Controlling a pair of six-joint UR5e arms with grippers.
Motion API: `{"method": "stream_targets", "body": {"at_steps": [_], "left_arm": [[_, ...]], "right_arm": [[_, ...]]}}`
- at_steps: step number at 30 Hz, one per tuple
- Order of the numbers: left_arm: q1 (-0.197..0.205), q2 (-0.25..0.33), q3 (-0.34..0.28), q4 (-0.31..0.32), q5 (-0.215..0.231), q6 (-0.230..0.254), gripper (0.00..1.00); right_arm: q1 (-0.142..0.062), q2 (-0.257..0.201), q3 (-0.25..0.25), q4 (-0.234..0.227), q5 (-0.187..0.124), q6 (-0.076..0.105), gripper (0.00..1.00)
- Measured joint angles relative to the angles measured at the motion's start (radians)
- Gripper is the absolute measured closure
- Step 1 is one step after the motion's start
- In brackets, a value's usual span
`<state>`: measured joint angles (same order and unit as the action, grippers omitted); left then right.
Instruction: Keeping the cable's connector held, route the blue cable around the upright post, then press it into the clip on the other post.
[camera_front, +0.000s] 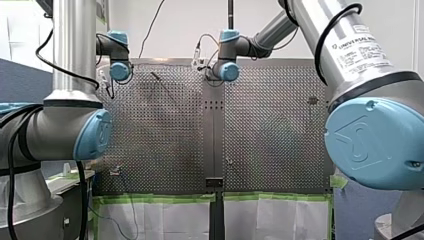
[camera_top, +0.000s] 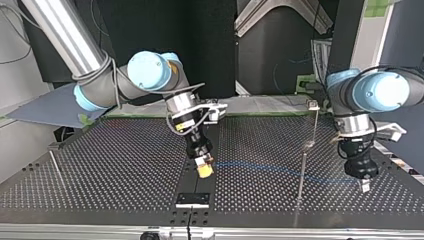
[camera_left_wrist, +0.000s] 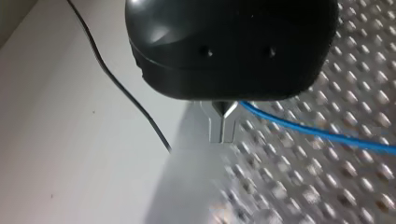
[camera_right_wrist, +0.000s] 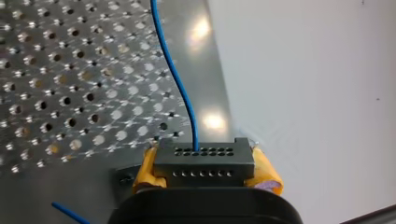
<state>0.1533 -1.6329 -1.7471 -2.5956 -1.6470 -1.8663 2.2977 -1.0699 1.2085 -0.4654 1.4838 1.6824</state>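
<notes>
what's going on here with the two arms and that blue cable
My right claw is shut on the connector. The cable runs from it low across the table to my left claw, which pinches it further along. On the way it passes a thin post, though I can't tell on which side. It doesn't look pressed into any clip yet.

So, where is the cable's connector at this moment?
The connector is clamped between the yellow pads of my right hand, near the table's middle in the top view; the blue cable runs out of it.
</notes>
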Motion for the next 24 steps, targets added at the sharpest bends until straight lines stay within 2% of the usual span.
{"method": "stream_targets", "body": {"at_steps": [5, 11, 16, 20, 24], "left_arm": [[0.019, -0.019, 0.000, 0.014, 0.051, -0.046, 1.00], [0.010, -0.029, 0.000, 0.022, 0.108, -0.095, 1.00], [-0.006, -0.067, 0.000, 0.021, 0.153, -0.110, 1.00], [-0.017, -0.105, 0.000, 0.021, 0.151, -0.106, 1.00], [-0.021, -0.119, 0.000, 0.021, 0.141, -0.106, 1.00]], "right_arm": [[-0.006, 0.012, 0.001, 0.003, -0.003, -0.003, 1.00], [-0.014, 0.026, 0.000, 0.004, -0.003, -0.006, 1.00], [-0.023, 0.048, 0.001, 0.004, -0.004, -0.011, 1.00], [-0.025, 0.061, 0.001, 0.007, -0.004, -0.017, 1.00], [-0.025, 0.072, 0.001, 0.009, -0.003, -0.021, 1.00]]}}
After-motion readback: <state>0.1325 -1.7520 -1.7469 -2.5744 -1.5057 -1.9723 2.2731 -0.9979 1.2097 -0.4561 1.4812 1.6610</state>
